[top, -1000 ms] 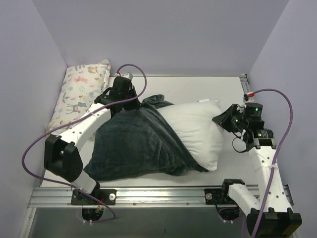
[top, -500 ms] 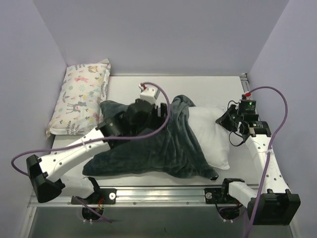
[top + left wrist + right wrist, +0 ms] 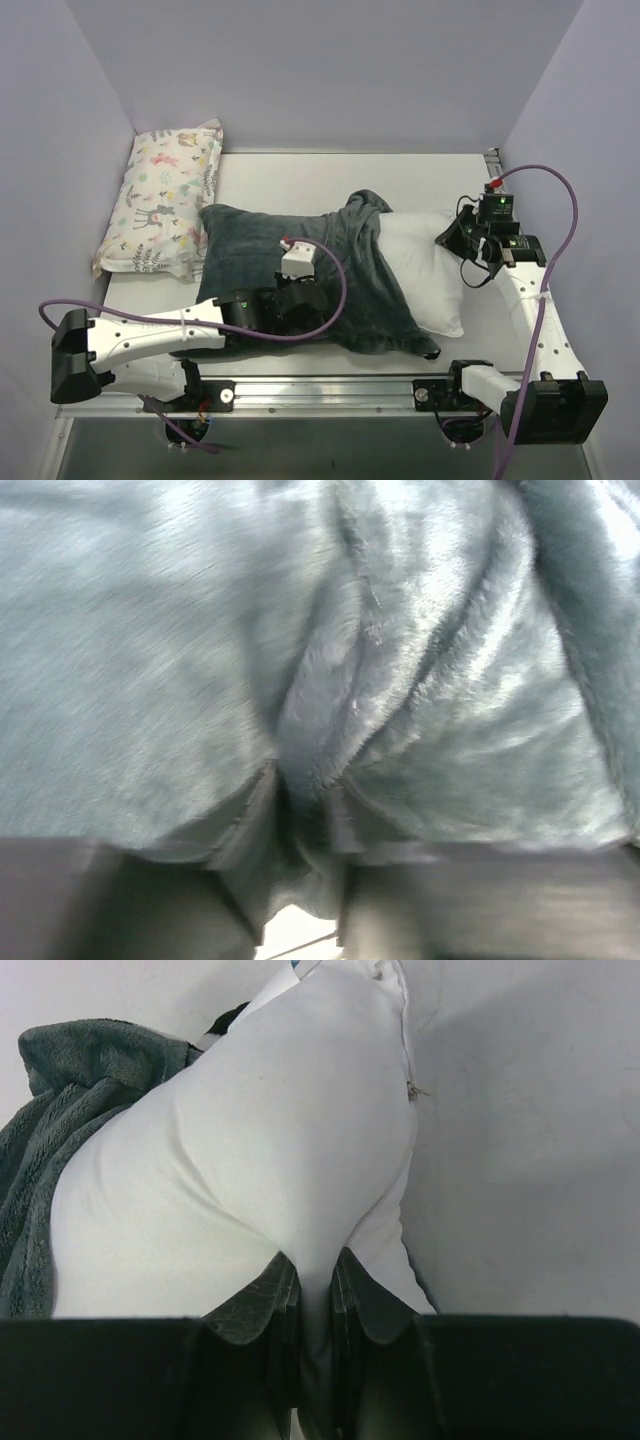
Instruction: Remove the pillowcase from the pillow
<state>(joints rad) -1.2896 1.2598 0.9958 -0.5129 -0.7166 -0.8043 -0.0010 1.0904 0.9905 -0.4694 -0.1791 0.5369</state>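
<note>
So the pillowcase (image 3: 250,240) is lying mid-counter (image 3: 290,175), with the dark plush draped over the left part of the pillow (image 3: 425,265), whose white right end sticks out bare. The left claw (image 3: 300,810) is clenched on a pinched-up fold of that plush near the front edge. The right claw (image 3: 315,1295) is clamped on the pillow's white right edge. A little deer-print pillow (image 3: 165,195) sits in the far left corner, against the wall.

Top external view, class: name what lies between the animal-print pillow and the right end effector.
The top external view shows, from the animal-print pillow rightwards, the dark pillowcase, then the uncovered end of the white pillow, which the right end effector grips.
</note>
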